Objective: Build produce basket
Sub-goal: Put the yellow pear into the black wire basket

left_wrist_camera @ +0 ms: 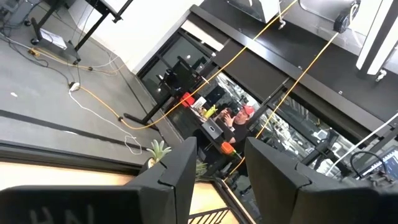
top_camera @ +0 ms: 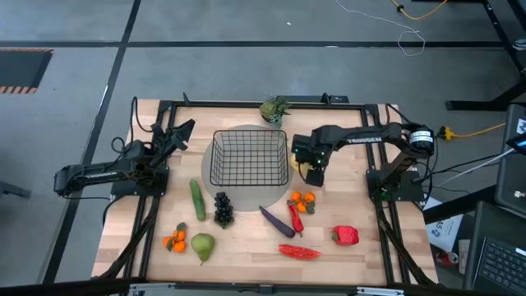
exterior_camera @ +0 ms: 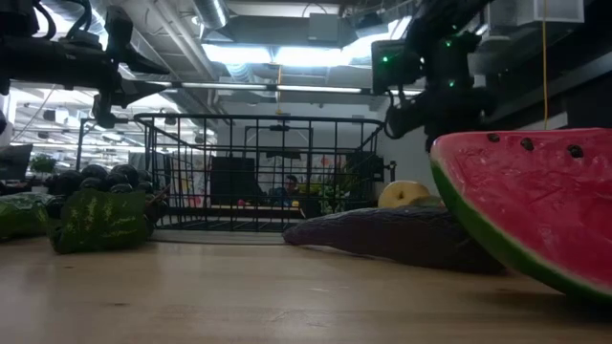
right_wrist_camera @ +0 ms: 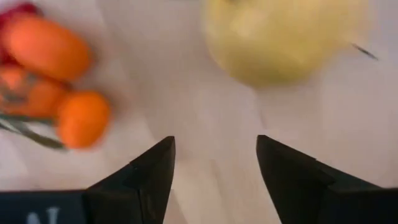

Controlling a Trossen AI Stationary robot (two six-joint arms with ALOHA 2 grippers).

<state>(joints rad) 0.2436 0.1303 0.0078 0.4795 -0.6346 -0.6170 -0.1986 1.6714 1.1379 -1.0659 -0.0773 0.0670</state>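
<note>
Your right tool (top_camera: 312, 167) hangs just right of the basket (top_camera: 249, 158) at mid-frame in the high view, jaws apart and empty, with the yellow pear (right_wrist_camera: 283, 37) directly ahead of the fingers in the right wrist view and an orange cluster (right_wrist_camera: 53, 74) off to one side. From above, that pear is mostly hidden under the tool.

The basket itself looks empty. The rest of the produce lies on the bench below it in the frame: cucumber (top_camera: 197, 200), dark grapes (top_camera: 223, 209), eggplant (top_camera: 277, 220), green pear (top_camera: 202, 245), red pepper (top_camera: 345, 236) and a watermelon slice (top_camera: 298, 252).

Expect the pear to be light, rigid and smooth, so it may roll or squirt out of a shallow pinch. Take it across the fat belly, fingers low on both sides, not at the narrow neck.

Your left tool (top_camera: 182, 131) waits at the upper left of the basket, fingers (left_wrist_camera: 171, 171) apart, holding nothing.
</note>
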